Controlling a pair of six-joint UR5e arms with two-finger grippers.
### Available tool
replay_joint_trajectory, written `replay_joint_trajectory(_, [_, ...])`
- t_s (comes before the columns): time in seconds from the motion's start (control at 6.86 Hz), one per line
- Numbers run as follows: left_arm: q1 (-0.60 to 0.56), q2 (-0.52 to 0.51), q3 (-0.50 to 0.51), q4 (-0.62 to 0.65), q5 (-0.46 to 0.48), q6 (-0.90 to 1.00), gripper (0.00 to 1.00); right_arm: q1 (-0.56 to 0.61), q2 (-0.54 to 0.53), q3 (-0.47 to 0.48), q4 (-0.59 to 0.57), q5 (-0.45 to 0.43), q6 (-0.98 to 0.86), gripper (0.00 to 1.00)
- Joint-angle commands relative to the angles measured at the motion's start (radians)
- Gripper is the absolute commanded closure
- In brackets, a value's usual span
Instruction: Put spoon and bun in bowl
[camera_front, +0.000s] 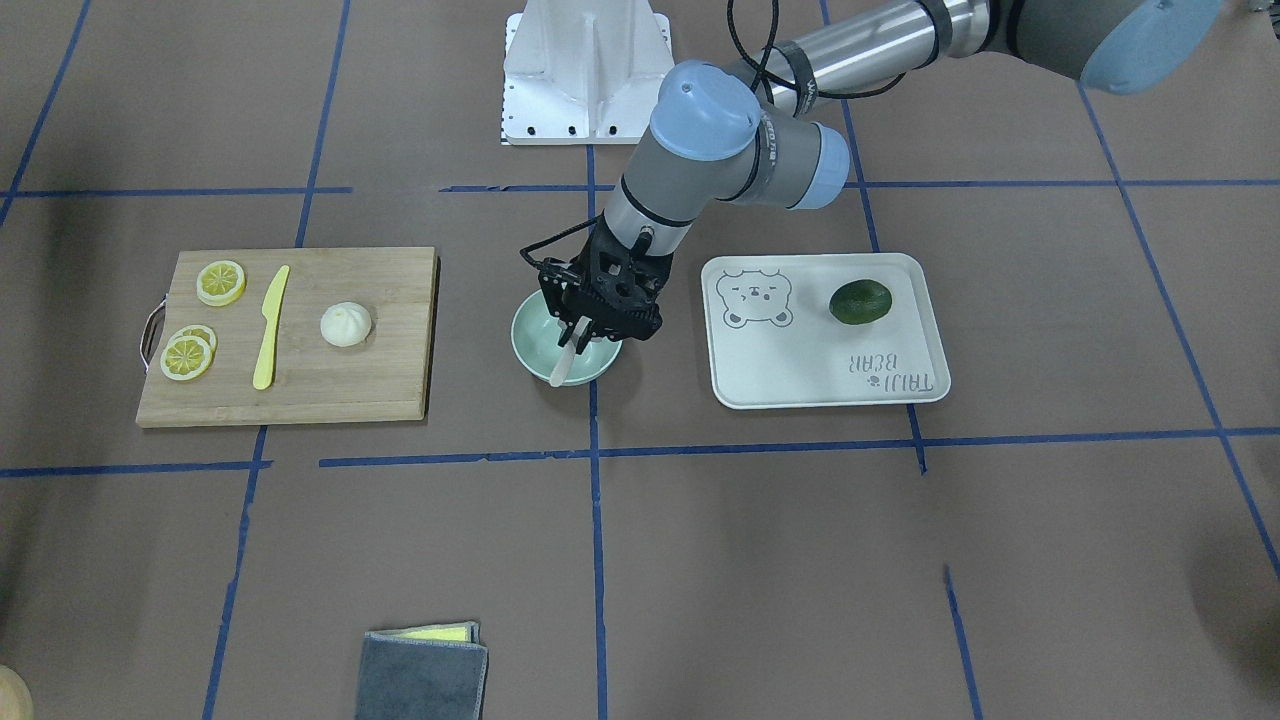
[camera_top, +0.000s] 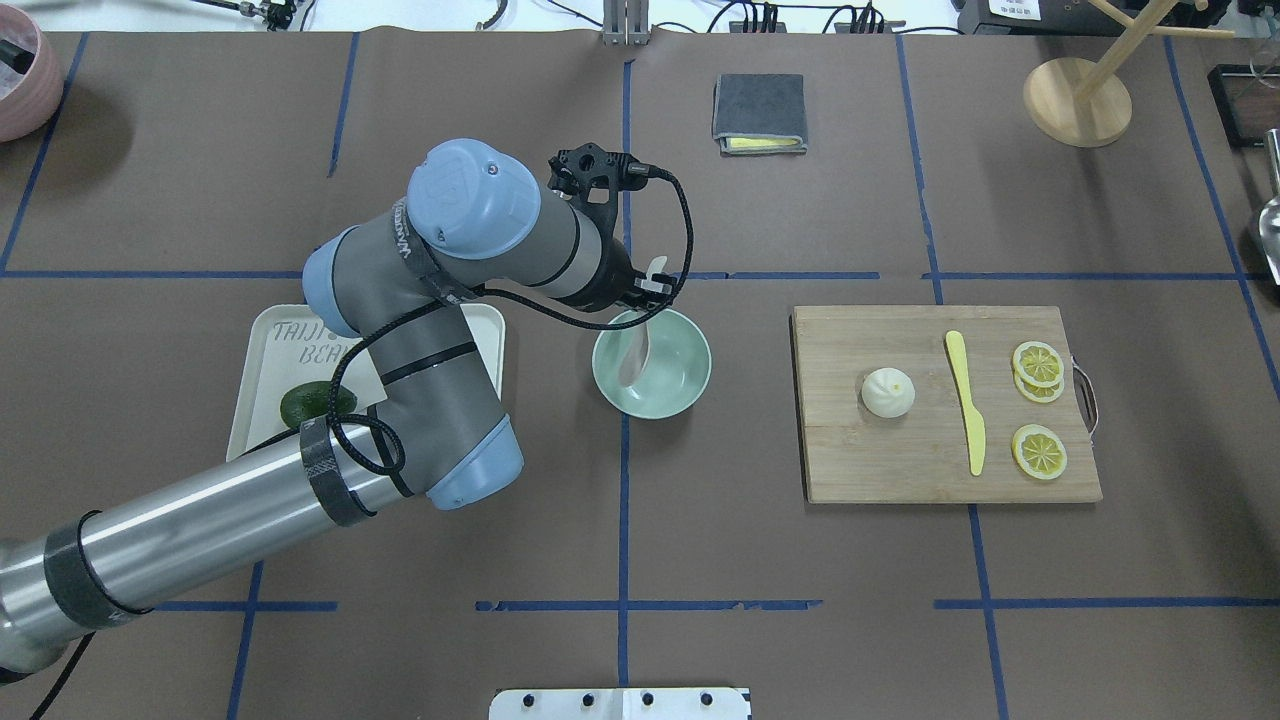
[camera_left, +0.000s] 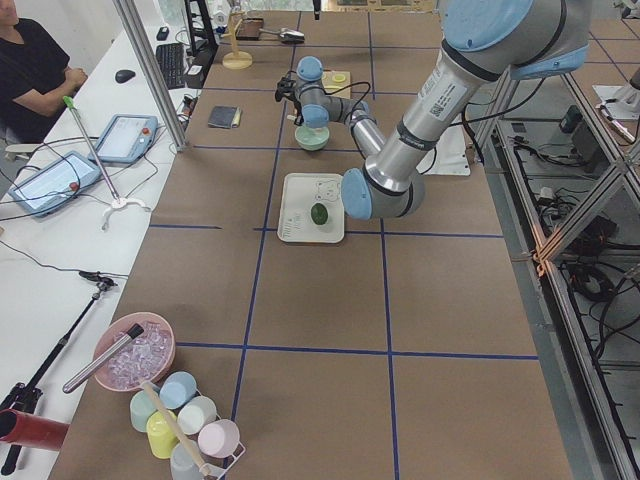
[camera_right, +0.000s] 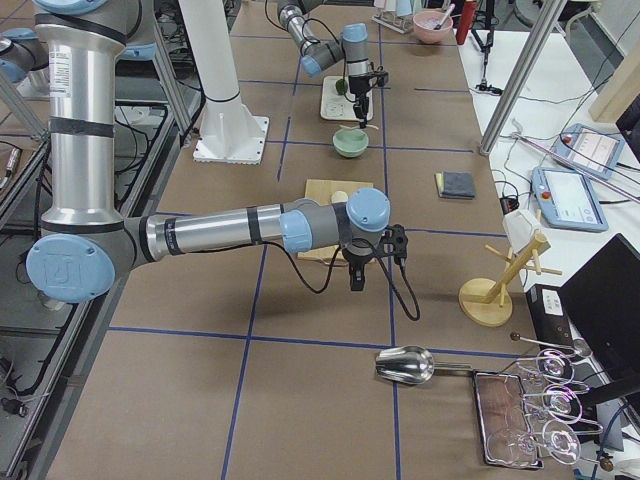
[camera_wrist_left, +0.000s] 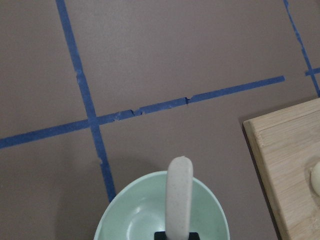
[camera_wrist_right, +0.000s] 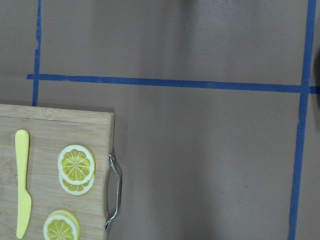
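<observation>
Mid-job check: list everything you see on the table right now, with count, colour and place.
spoon: 1, pale beige, in the left gripper, over the bowl
bowl: 1, mint green, table centre
bun: 1, white, on the cutting board
cutting board: 1, wood, beside the bowl
knife: 1, yellow, on the board
lemon slices: at least 3, yellow, board's handle end
tray: 1, white, other side of the bowl
avocado: 1, dark green, on the tray
folded cloth: 1, grey, operators' side
left gripper: shut on the spoon
right gripper: past the board's handle end; open or shut unclear
</observation>
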Motion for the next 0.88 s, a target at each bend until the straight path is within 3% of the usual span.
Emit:
replay_joint_trajectory(0.0, [0.022, 0.025, 0.001, -0.002, 0.017, -0.005, 0.21, -0.132, 0.002, 0.017, 0.162, -0.005, 0.273, 0.0])
replay_joint_trajectory(0.15, [0.016, 0.036, -0.032, 0.011, 0.017, -0.009, 0.13, -0.201, 0.003, 0.017, 0.289, -0.015, 0.445, 0.0])
replay_joint_trajectory(0.29, [-0.016, 0.089, -0.075, 0.032, 0.015, 0.003, 0.12, -0.291, 0.017, 0.017, 0.412, -0.069, 0.624, 0.0])
replay_joint_trajectory(0.58, [-0.068, 0.253, -0.269, 0.128, 0.012, 0.178, 0.12, -0.493, 0.128, 0.019, 0.472, -0.263, 0.933, 0.0])
replay_joint_trajectory(0.73, [-0.081, 0.315, -0.328, 0.149, 0.014, 0.222, 0.12, -0.584, 0.162, 0.019, 0.463, -0.361, 0.99, 0.0])
